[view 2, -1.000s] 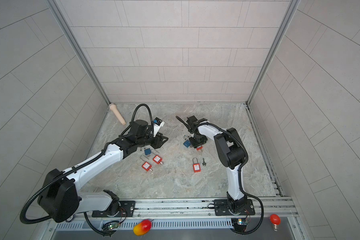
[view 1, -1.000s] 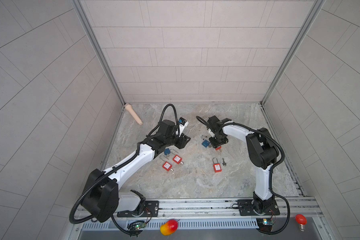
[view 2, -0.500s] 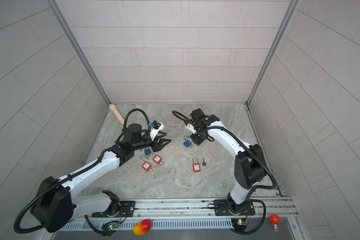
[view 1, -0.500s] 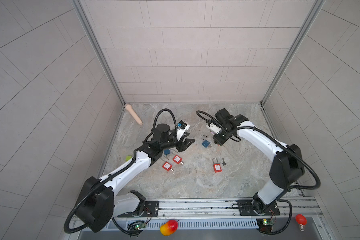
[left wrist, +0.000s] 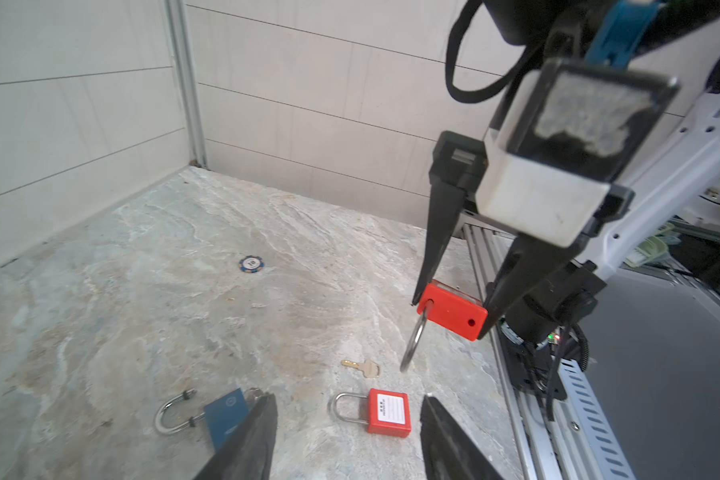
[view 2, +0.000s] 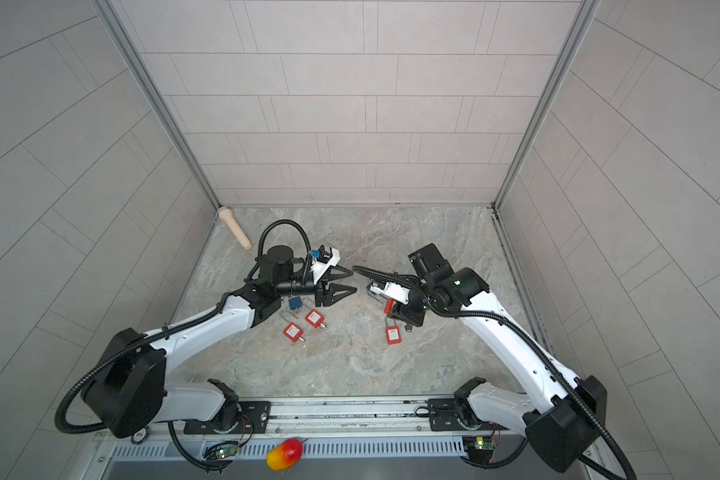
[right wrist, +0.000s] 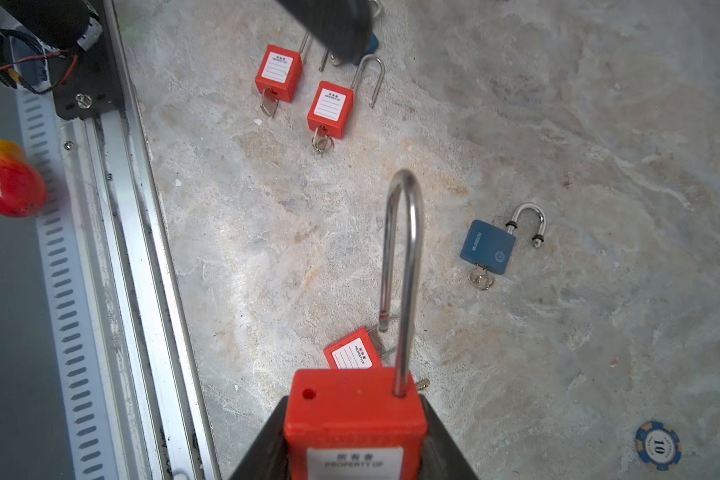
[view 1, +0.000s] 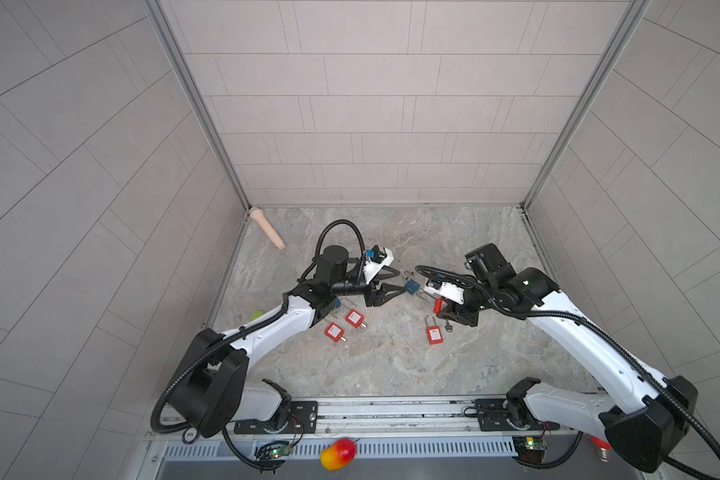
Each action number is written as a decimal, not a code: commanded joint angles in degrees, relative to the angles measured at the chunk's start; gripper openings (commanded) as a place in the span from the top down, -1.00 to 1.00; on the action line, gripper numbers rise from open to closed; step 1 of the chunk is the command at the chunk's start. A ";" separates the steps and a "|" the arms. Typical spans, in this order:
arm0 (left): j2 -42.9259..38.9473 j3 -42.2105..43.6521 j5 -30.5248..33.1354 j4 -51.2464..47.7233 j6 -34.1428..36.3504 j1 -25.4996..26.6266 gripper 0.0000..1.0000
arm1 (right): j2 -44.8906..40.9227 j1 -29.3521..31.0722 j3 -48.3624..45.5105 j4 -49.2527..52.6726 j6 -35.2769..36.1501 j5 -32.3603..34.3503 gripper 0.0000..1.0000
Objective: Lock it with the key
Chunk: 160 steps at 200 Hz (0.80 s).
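Right fingers (left wrist: 441, 232) hold padlock (right wrist: 354, 415) (chip (right wrist: 657, 445) wrist-only).

Robotics lab test cell: 2 robot arms (view 1: 275, 328) mounted on an alu rail (view 1: 391, 410), tiled panel walls (view 1: 362, 124) w/ metal corner posts (view 1: 192, 104), stone-look tabletop (view 1: 391, 361), bare circuit boards (view 1: 273, 451) w/ LEDs along front.

My left arm (view 1: 279, 332) and right arm (view 1: 587, 353) wear white shells between black joints, and a ribbed black cable (view 1: 338, 223) runs along each. My left gripper (view 1: 400, 281) and right gripper (right wrist: 354, 397) have black tapered fingers (left wrist: 246, 440); a white camera block (left wrist: 545, 183) sits on each.
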<state>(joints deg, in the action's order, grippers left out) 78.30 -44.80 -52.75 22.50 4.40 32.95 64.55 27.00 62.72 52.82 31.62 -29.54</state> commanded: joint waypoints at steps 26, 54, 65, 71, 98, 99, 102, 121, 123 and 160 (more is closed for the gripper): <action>1.39 -2.74 -5.10 1.27 1.13 3.03 -0.11 | -1.27 0.51 0.41 1.03 1.71 -2.18 0.74; 2.51 -3.37 -4.60 1.21 1.57 4.36 -0.01 | -0.83 0.93 0.91 1.85 1.96 -2.58 0.74; 3.06 -3.80 -4.47 0.92 1.74 4.78 0.06 | -0.83 1.03 1.00 1.81 1.96 -3.02 0.74; 3.38 -4.02 -4.17 0.55 1.90 4.96 0.10 | -0.92 1.10 1.00 1.60 1.96 -3.13 0.74; 4.47 -5.19 -2.36 -1.17 3.09 5.67 0.25 | -0.75 1.27 1.09 1.91 1.96 -3.57 0.75; 4.48 -5.25 -2.31 -1.20 3.17 5.74 0.25 | -0.70 1.28 1.13 1.97 1.96 -3.58 0.75; 4.59 -5.38 -2.35 -1.15 3.28 5.94 0.26 | -0.67 1.25 1.11 2.13 1.96 -3.58 0.75; 5.23 -6.37 -2.12 -1.82 4.33 6.88 0.40 | -0.73 1.28 0.79 2.20 2.05 -3.53 0.75; 5.36 -6.47 -2.16 -1.91 4.28 6.93 0.41 | -0.74 1.23 0.77 2.20 2.07 -3.51 0.76; 5.88 -6.76 -4.22 -1.89 4.16 7.23 0.71 | -1.09 1.23 1.14 2.29 2.32 -2.52 0.76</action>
<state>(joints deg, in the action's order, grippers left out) 83.81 -49.93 -54.92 20.43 7.51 39.83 64.05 28.03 62.67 54.28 32.60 -31.59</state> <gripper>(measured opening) 0.172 0.425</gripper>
